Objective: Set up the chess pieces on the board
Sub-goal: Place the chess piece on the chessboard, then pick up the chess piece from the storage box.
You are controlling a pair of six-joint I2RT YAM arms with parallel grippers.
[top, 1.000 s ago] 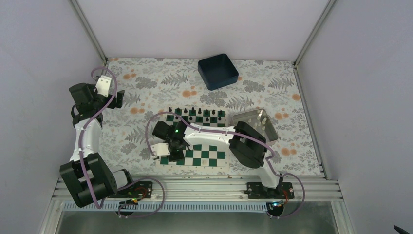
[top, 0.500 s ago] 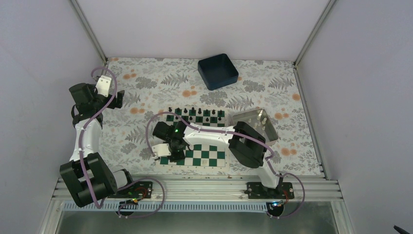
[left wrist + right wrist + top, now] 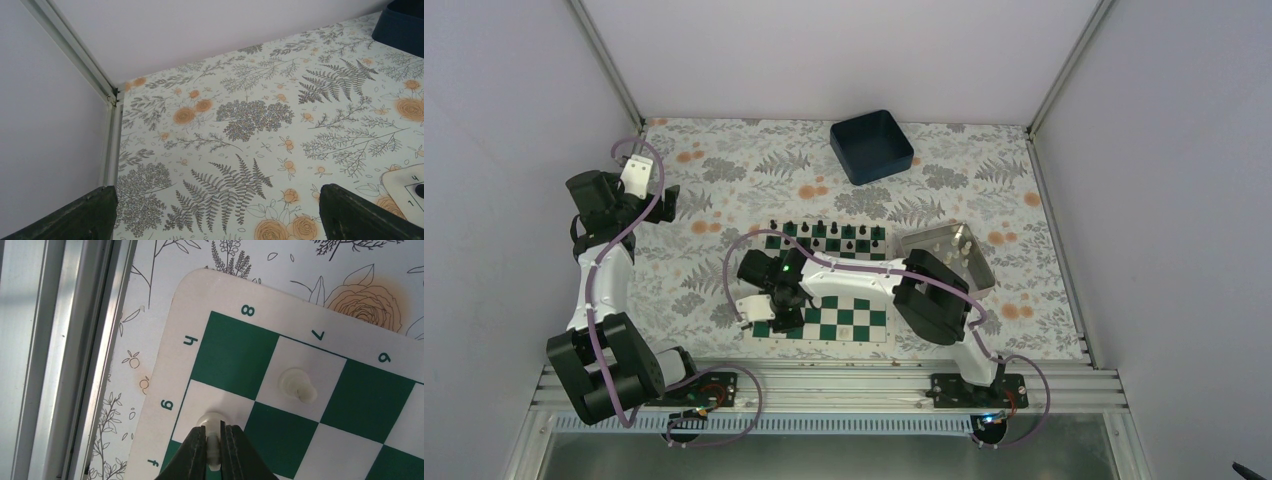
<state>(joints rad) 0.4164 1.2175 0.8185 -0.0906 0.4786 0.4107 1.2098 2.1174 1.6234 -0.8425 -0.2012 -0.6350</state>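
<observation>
Chess piece, small, white plastic, pawn-like, is pinched by its stem in the right gripper, dark jaws drawn narrow on it. It is held over the white square by the "g" mark, near a corner of the flat green-and-white checked board w/ cream border. Whether its base is touching the square can't be told. A second white piece is seen standing at approx. 2 o'clock from it, on the diagonal white square, apart.

Step judged: setting this piece down. To be done well, the piece should be kept upright and centred in its square and lowered till the base sits flat. Jaws should then be opened only a little and raised straight up, so the stem isn't dragged or tipped. The neighbour at 2 o'clock should be given room.

Further out, top view:
- Black chess pieces are lined along the board's 12 o'clock edge.
- A silver metal tray w/ a few pale pieces lies at 2 o'clock.
- A dark blue square bin lies at 12.
- The left gripper is seen at approx. 10 o'clock, spread wide, nothing between, over the flowered tablecloth.
</observation>
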